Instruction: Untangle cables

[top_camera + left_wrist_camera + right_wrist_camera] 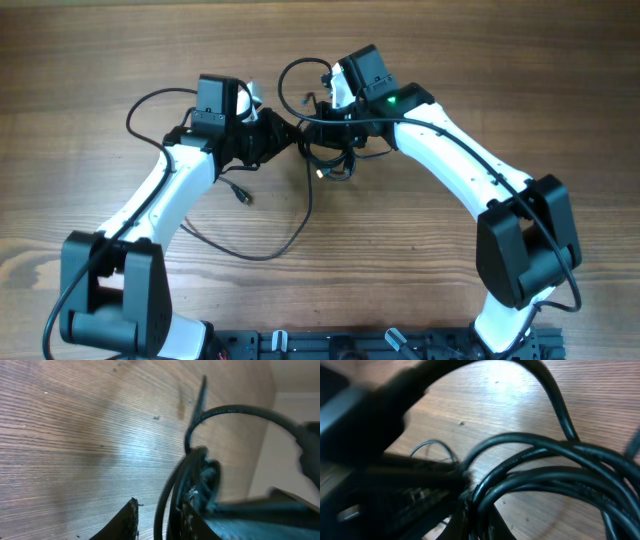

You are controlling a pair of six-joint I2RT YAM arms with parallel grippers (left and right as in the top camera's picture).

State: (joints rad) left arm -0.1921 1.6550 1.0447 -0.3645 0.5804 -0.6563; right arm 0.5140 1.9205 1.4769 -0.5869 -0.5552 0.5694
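The cables (326,152) are thin black cords bunched in a tangle at the table's middle, between my two arms. One cord trails off in a long loop (268,252) toward the front, and a small plug (243,197) lies left of it. My left gripper (280,136) reaches into the tangle from the left. In the left wrist view a cord (230,409) runs between the fingers of the left gripper (161,512), lying against the right finger with a gap on the other side. My right gripper (479,512) is shut on a bundle of cords (545,450), and the right gripper (335,128) is at the tangle's far side.
The wooden table (520,60) stretches all round the tangle. A thin cord arcs out behind the left arm (150,100). The arm bases and a black rail (330,345) line the front edge.
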